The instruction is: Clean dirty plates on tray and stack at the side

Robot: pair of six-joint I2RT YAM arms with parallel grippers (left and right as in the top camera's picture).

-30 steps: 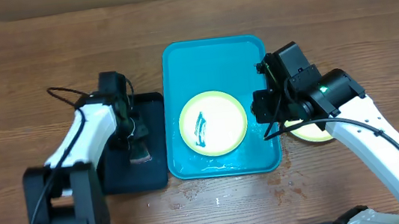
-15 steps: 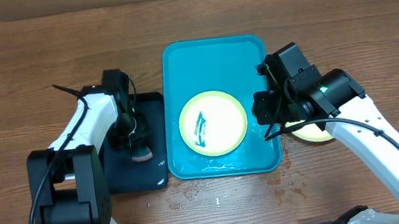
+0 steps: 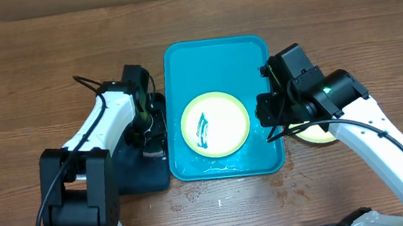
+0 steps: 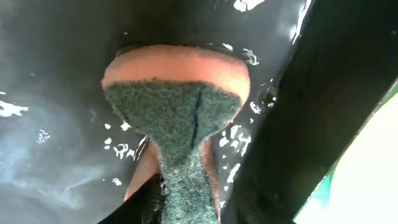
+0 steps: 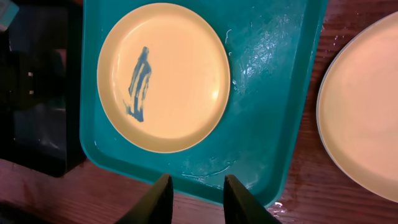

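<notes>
The left pincer (image 4: pixel 186 204) grasps a sponge (image 4: pixel 177 99) at the wet black tray (image 4: pixel 50 74). The right pincer (image 5: pixel 194 196) hangs released over the blue tray (image 5: pixel 267 93), near the smeared plate (image 5: pixel 180 74).

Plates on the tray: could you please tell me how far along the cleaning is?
Done: a smear-free plate lies beside the tray. In hand: the left gripper pinches a sponge over the black tray. Left: the tray's dirty plate shows a blue smear.

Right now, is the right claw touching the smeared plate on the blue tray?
Apart. The right wrist view shows a strip of bare tray between the right claw and the plate.
</notes>
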